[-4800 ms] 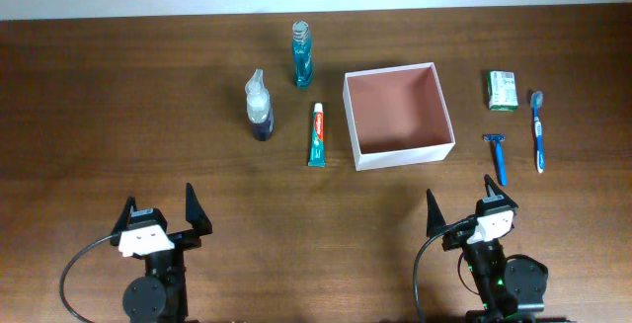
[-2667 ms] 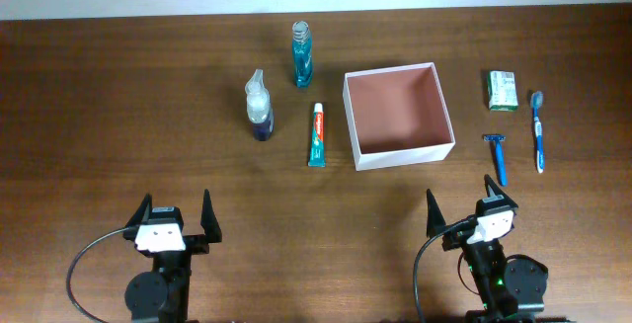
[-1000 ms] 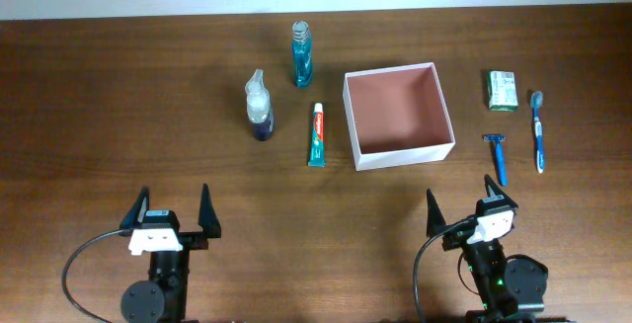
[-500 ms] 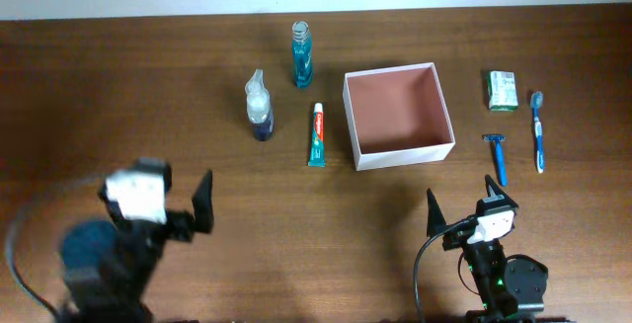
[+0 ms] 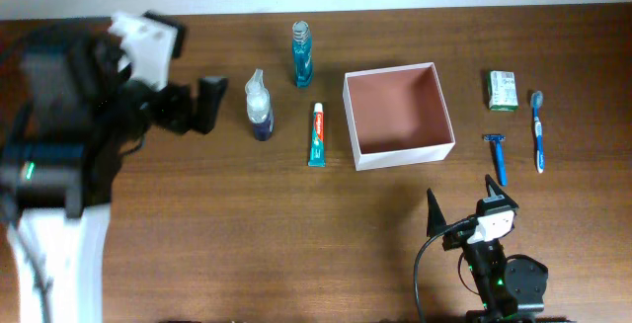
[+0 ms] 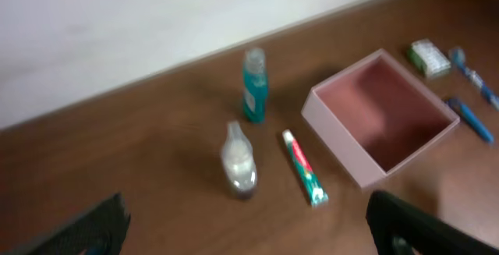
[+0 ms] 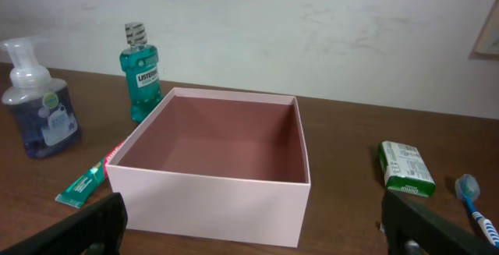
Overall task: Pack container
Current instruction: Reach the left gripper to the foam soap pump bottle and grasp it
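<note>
Only overhead do left end effector [image 5: 195, 108] and right end effector [image 5: 461, 202] both show, each spread wide.

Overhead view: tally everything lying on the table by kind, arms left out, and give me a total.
bottles: 2 (mouthwash bottle, pump bottle)
toothpaste tube: 1
container: 1
soap packet: 1
razor: 1
toothbrush: 1
total: 7
</note>
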### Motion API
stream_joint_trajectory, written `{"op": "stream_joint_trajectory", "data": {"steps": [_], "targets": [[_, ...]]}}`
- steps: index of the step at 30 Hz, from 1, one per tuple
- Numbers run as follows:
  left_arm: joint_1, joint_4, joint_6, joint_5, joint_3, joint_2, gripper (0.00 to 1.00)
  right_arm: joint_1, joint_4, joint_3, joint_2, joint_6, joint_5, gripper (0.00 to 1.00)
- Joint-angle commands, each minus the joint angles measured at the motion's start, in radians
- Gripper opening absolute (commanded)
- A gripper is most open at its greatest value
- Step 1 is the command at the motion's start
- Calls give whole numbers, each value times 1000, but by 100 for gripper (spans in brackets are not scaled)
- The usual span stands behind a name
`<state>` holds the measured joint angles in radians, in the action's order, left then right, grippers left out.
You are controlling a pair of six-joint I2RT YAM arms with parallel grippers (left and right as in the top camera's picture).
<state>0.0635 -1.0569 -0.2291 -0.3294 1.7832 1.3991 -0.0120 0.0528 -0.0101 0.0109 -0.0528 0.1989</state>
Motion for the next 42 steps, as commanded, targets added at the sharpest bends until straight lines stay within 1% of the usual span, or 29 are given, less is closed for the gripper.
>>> {"op": "stream_joint_trajectory", "data": {"steps": [1, 5, 6, 8, 9, 10, 14, 18, 20, 33, 42], "targets": [[92, -45, -48, 60, 108, 137, 99, 5, 5, 5, -7, 0, -9, 99], [147, -32, -42, 66, 112, 227, 99, 5, 5, 5, -7, 0, -9, 99], [148, -34, 1, 88, 112, 249, 100, 5, 5, 5, -7, 0, -9, 99], [148, -41, 143, 184, 112, 289, 100, 5, 5, 5, -7, 0, -9, 99], [147, -46, 190, 222, 112, 308, 99, 5, 5, 5, -7, 0, -9, 99], [147, -48, 209, 234, 112, 325, 99, 5, 5, 5, -7, 0, -9, 99], [150, -43, 211, 248, 112, 364, 99, 5, 5, 5, -7, 0, -9, 99], [152, -40, 211, 308, 112, 403, 99, 5, 5, 5, -7, 0, -9, 99], [152, -39, 210, 311, 112, 419, 99, 5, 5, 5, -7, 0, -9, 99], [153, -35, 219, 190, 112, 496, 99, 5, 5, 5, -7, 0, -9, 99], [153, -26, 218, 187, 112, 516, 99, 5, 5, 5, -7, 0, -9, 99]]}}
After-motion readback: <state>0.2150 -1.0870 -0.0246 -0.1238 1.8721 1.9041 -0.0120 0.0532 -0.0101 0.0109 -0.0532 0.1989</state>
